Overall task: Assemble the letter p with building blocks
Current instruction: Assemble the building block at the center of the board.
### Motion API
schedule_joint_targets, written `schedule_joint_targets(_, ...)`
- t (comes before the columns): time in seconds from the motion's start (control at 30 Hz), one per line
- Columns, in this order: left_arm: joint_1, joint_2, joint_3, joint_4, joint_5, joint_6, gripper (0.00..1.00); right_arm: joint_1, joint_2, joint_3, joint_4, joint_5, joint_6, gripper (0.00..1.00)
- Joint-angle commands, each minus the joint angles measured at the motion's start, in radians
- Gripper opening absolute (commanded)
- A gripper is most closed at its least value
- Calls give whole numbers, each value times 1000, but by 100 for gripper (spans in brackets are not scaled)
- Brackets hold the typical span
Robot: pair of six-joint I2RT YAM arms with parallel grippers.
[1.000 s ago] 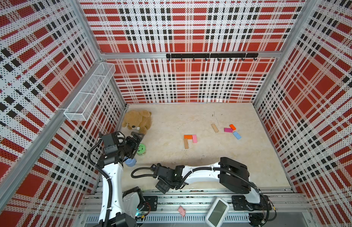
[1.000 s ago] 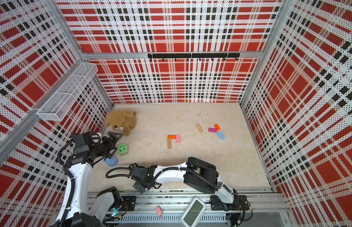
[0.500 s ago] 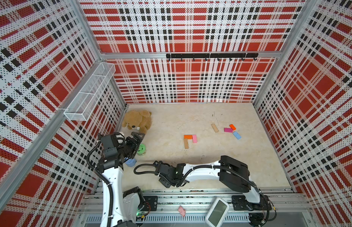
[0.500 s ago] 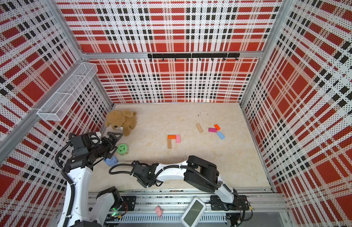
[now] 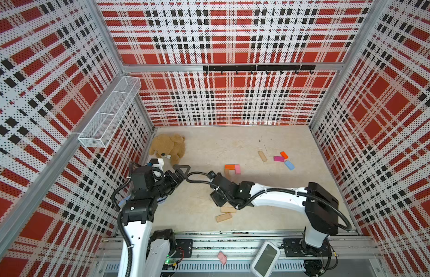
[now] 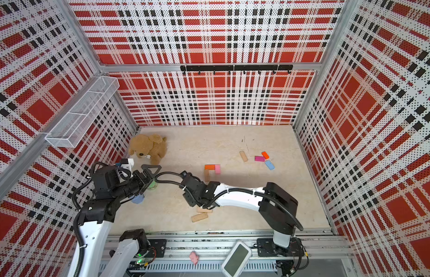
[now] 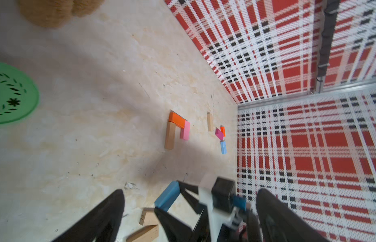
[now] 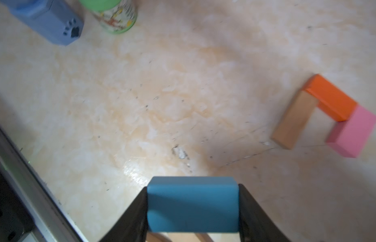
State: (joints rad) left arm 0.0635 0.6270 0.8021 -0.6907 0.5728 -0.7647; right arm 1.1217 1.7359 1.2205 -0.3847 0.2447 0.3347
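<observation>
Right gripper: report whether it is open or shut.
The right gripper is shut on the blue block: the right wrist view shows both black fingers pressed against its two ends.

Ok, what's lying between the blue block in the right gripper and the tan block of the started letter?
Nothing. In the right wrist view, only bare, scuffed table separates the blue block from the tan block.

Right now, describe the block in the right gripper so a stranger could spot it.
On the beige tabletop, follow the white right arm to its black gripper, by two tan wooden blocks. The deep blue rectangular block clamped there is darker than the loose light blue block.
</observation>
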Motion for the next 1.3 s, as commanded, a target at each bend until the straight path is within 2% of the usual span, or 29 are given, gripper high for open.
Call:
schedule_joint_targets(0.0, -94, -71, -21, 25, -91, 8, 99, -74, -54, -38, 1, 51, 50, 48)
schedule_joint_targets(0.13, -284, -116, -82, 26, -246, 47, 99, -169, -58, -59, -16, 46, 91, 48)
schedule_joint_targets(0.23, -465, -81, -132, 34, -401, 89, 99, -227, -22, -58, -22, 32, 105, 47)
schedule_joint_targets(0.37, -667, 49, -178, 117, -522, 95, 99, -272, 28, -46, -24, 31, 105, 46)
schedule_joint_targets(0.43, -778, 131, -188, 170, -635, 91, 99, -290, 56, -41, -17, 15, 129, 46)
schedule_joint_targets(0.5, -869, 240, -160, 189, -686, 107, 99, -306, 87, -30, -12, -6, 134, 46)
schedule_joint_targets(0.6, -958, 364, -111, 197, -744, 113, 99, -316, 130, -7, -8, -17, 134, 47)
schedule_joint_targets(0.7, -992, 421, -98, 212, -772, 120, 99, -332, 165, 14, -10, -17, 135, 47)
schedule_joint_targets(0.93, -990, 463, -98, 235, -776, 135, 99, -370, 213, 30, 15, -46, 134, 49)
schedule_joint_targets(1.27, -990, 508, -92, 245, -765, 133, 99, -392, 234, 31, 38, -91, 129, 66)
